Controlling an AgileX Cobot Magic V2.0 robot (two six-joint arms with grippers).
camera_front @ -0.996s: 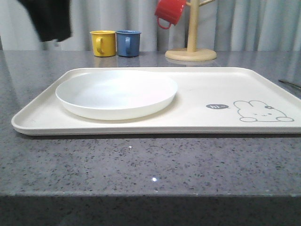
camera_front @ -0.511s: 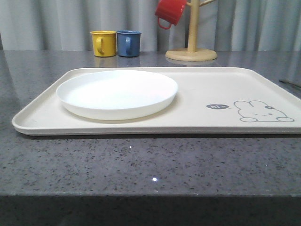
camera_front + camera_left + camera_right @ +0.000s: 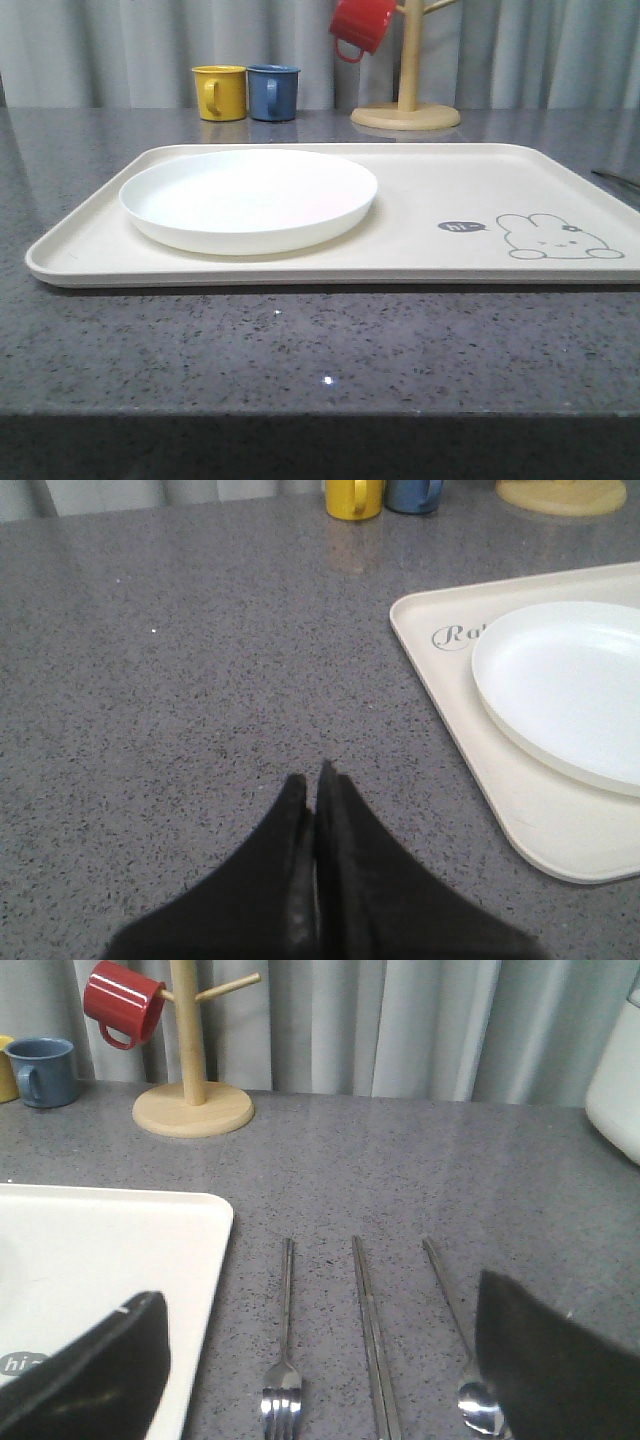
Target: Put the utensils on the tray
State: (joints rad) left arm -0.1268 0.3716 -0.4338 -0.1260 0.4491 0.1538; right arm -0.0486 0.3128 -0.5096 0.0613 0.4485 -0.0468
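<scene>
The plate (image 3: 248,200) sits on the tray's (image 3: 420,255) left half. The fork (image 3: 284,1360), chopsticks (image 3: 370,1330) and spoon (image 3: 462,1360) lie on the bench just off the tray's right edge, under the wide-open right claw (image 3: 320,1380). The left claw (image 3: 312,810) is pressed closed, empty.

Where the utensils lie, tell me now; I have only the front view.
Observer: The fork, chopsticks and spoon lie side by side on the counter, just off the tray's right edge, none on it.
Operator: Report the right gripper.
Observer: The right gripper is open, fingers spread wide, with those three utensils in front of it.
Operator: Now the left one.
Observer: The left gripper is shut, over the counter to the left of the tray, holding nothing.
</scene>
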